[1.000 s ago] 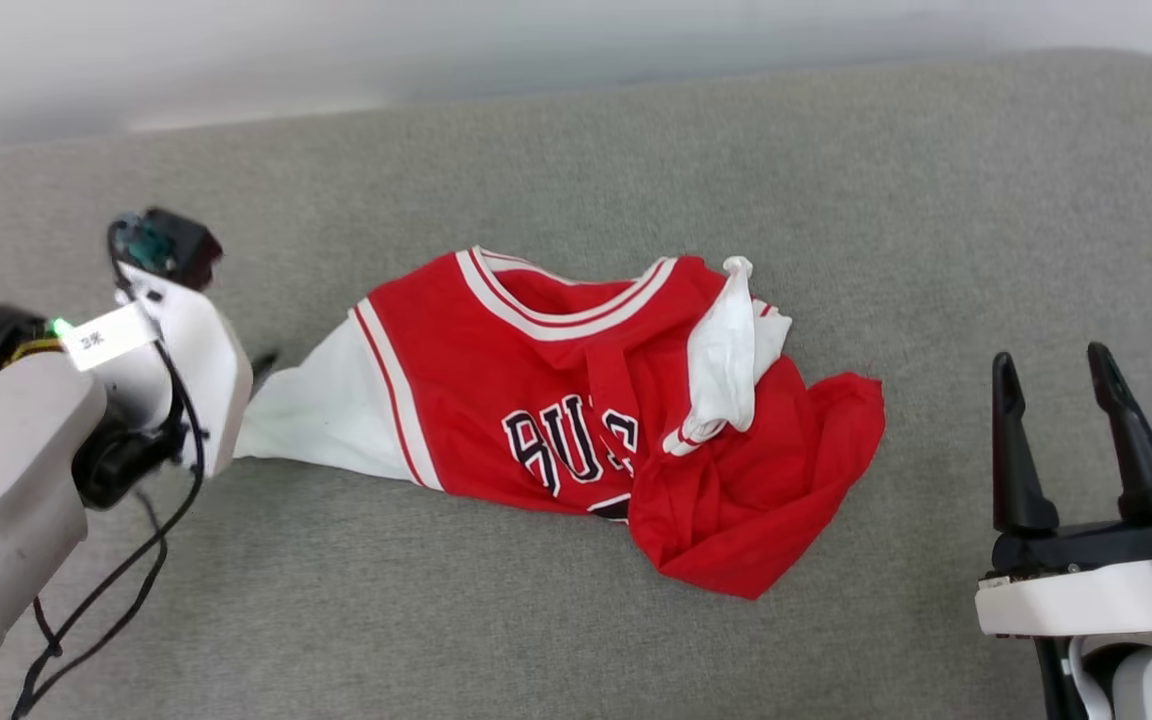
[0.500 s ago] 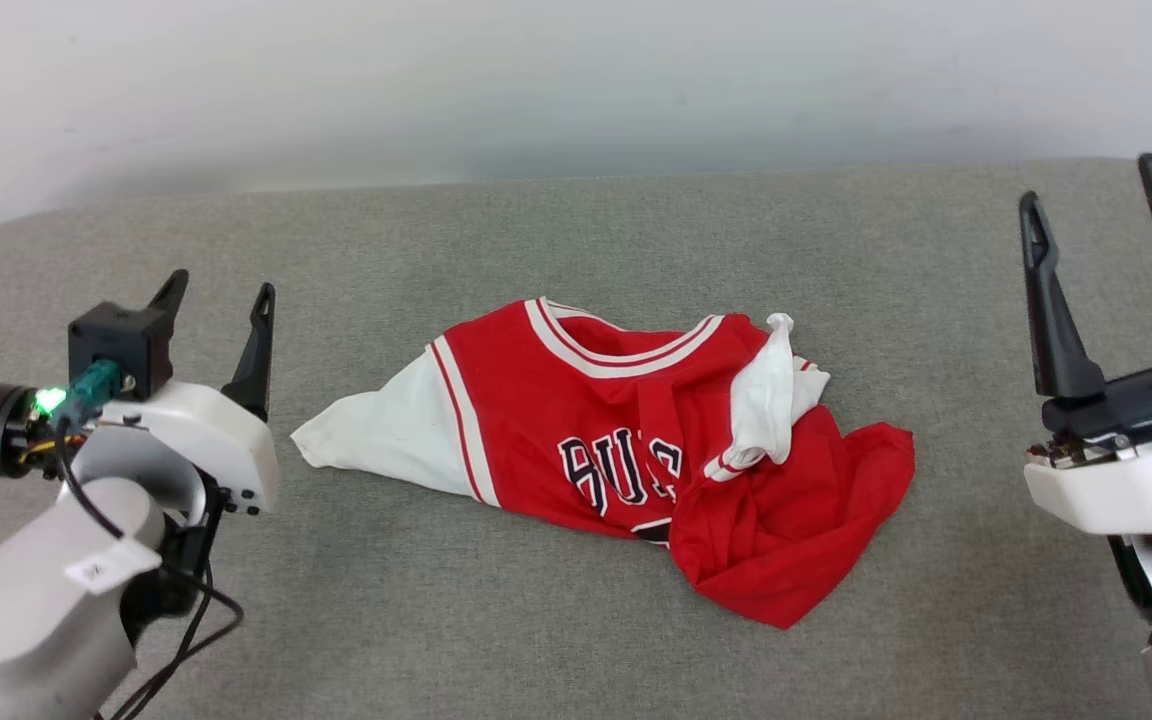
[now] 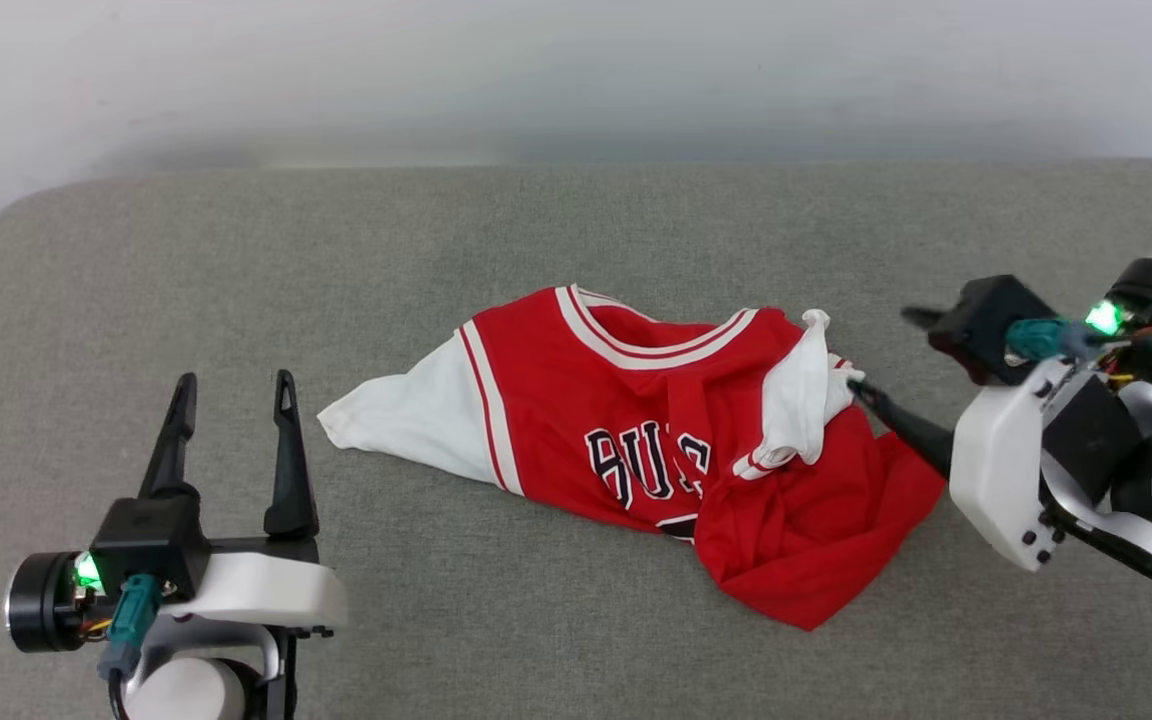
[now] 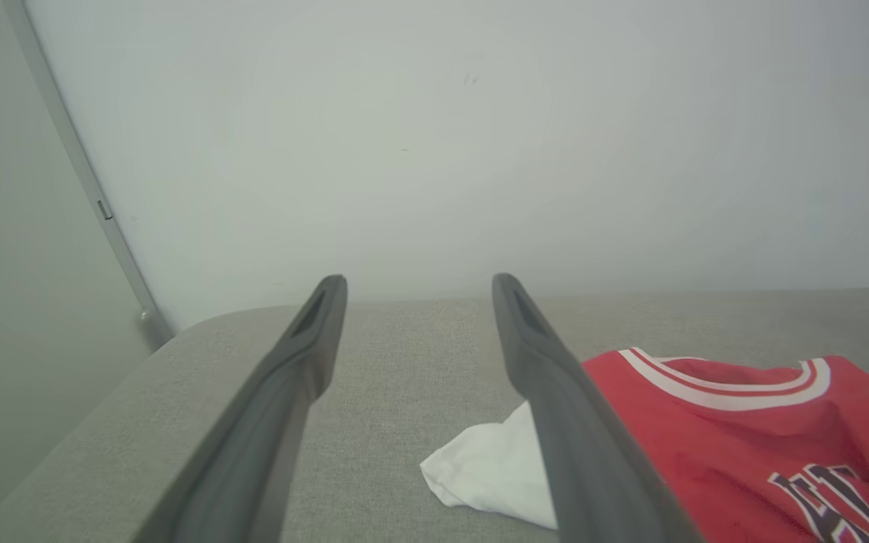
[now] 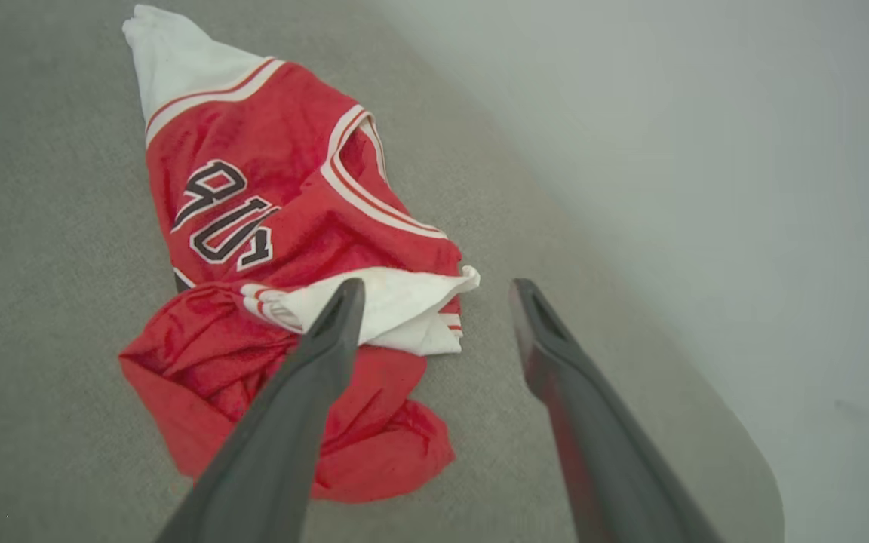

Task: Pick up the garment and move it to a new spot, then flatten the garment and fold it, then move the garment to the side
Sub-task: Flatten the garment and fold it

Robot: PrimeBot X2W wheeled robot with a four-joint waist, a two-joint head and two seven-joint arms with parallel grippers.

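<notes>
The crumpled red jersey T-shirt (image 3: 636,440) lay left-to-right on the grey fabric cushion (image 3: 536,230). The open right gripper (image 3: 881,350) was at its right end; the open left gripper (image 3: 235,380) stood apart.

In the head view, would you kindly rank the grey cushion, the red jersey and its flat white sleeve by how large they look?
Largest: grey cushion.
Then the red jersey.
Smallest: flat white sleeve.
</notes>
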